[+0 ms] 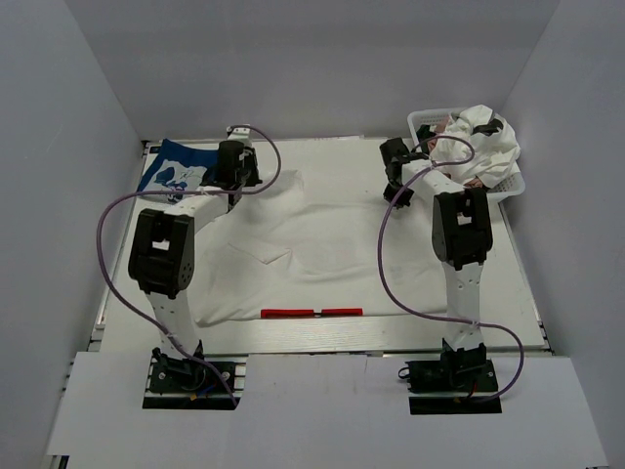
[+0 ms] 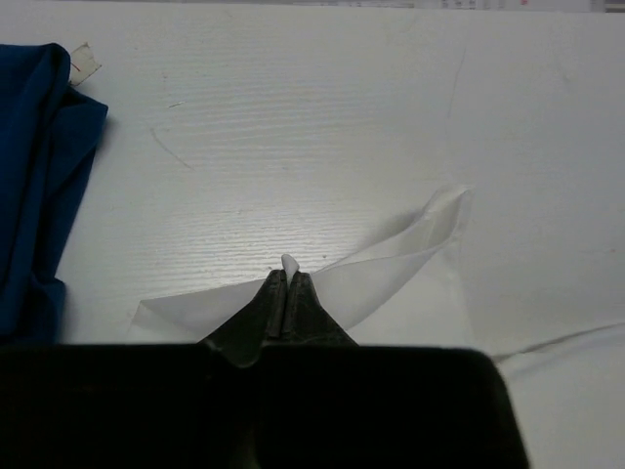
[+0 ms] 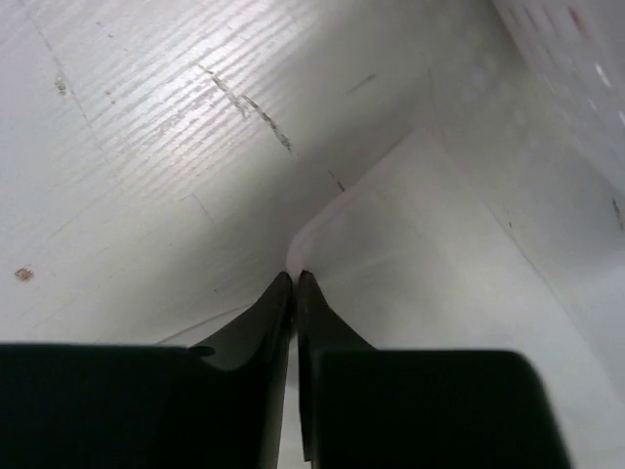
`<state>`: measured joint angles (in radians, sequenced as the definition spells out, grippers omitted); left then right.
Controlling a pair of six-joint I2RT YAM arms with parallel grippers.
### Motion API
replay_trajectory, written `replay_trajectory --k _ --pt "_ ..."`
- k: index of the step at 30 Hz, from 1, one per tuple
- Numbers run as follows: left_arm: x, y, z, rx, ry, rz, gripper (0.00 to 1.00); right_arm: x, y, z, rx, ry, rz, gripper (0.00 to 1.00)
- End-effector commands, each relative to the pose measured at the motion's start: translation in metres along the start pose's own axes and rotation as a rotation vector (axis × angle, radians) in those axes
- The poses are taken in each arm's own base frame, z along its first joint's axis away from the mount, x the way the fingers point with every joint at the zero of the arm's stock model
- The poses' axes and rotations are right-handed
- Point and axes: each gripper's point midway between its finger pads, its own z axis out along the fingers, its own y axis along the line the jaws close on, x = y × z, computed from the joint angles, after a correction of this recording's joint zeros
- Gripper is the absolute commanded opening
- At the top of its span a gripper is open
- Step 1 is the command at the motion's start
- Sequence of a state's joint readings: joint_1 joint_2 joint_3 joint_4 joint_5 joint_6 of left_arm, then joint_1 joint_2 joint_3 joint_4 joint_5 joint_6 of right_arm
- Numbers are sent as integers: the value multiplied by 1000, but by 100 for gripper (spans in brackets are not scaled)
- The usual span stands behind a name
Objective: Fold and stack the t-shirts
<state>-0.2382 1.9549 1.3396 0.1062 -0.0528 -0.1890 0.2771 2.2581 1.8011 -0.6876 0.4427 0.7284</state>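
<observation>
Underneath everything: white tabletop [image 1: 508, 283]. Spread flat across its middle: large white t-shirt [image 1: 322, 244]. In the far right corner: mesh basket [image 1: 516, 184], holds crumpled tees [image 1: 483, 137], white and pink. Far left, just beside the big shirt: blue t-shirt [image 1: 176, 171]. Clamped tight on a lifted white fold near the blue one: left end effector [image 2: 289, 278]. Jaws nearly together, seems to nip the big shirt's far right edge, view blurry: right end effector [image 3: 295, 281]. Along the near hem: straight red strip in two pieces.
</observation>
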Motion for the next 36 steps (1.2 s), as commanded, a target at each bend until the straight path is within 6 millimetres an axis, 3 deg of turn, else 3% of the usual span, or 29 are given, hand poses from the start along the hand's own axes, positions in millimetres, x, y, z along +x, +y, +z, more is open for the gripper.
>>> replay_trajectory --k 1,2,3,5,6,7,8,9,11,13,14,16,17,18,19,20,23,27,33,36 --pt "-41 -20 -34 88 -101 -13 0 -2 -8 -13 1 -10 4 6" --pt "-49 -21 -47 94 -123 -24 0 -5 -7 -20 -14 -17 1 0" --pt "-34 -20 -52 100 -99 -23 0 -2 -7 -22 -15 -18 -5 0" --pt "-31 -20 -66 105 -113 -57 0 -7 -4 -35 -42 -41 -9 0" --pt "-15 -18 -73 108 -85 -56 0 -7 -5 -38 -47 -50 -13 0" --pt "-26 -20 -88 116 -118 -67 0 -2 -10 -35 -37 -55 -19 0" --pt "-25 -27 -96 143 -118 -77 0 -10 -9 -53 -62 -89 -11 0" --pt "-14 -27 -103 151 -100 -86 0 -4 -10 -53 -67 -92 -16 0" --pt "-21 -34 -128 191 -129 -126 0 -4 -13 -63 -94 -117 -13 0" --pt "1 -32 -144 199 -95 -151 0 13 -24 -75 -98 -113 -31 0" --pt "22 -30 -151 201 -61 -180 0 19 -28 -73 -99 -114 -28 0" --pt "16 -33 -180 232 -105 -208 0 19 -31 -89 -135 -131 -30 0" --pt "41 -30 -188 228 -50 -226 0 36 -44 -81 -106 -106 -44 0" --pt "45 -30 -198 228 -47 -249 0 35 -45 -92 -129 -121 -36 0" --pt "36 -29 -217 236 -95 -263 0 37 -47 -94 -137 -125 -33 0" --pt "59 -25 -224 220 -46 -279 0 56 -58 -86 -117 -86 -54 0" --pt "81 -22 -254 221 -27 -349 0 64 -70 -100 -144 -108 -39 0" --pt "111 -29 -282 287 5 -458 0 72 -89 -104 -126 -119 -33 0" --pt "170 -15 -303 172 167 -613 0 81 -101 -105 -110 -116 -39 0" --pt "179 -17 -314 159 217 -675 0 85 -100 -105 -122 -113 -36 0"
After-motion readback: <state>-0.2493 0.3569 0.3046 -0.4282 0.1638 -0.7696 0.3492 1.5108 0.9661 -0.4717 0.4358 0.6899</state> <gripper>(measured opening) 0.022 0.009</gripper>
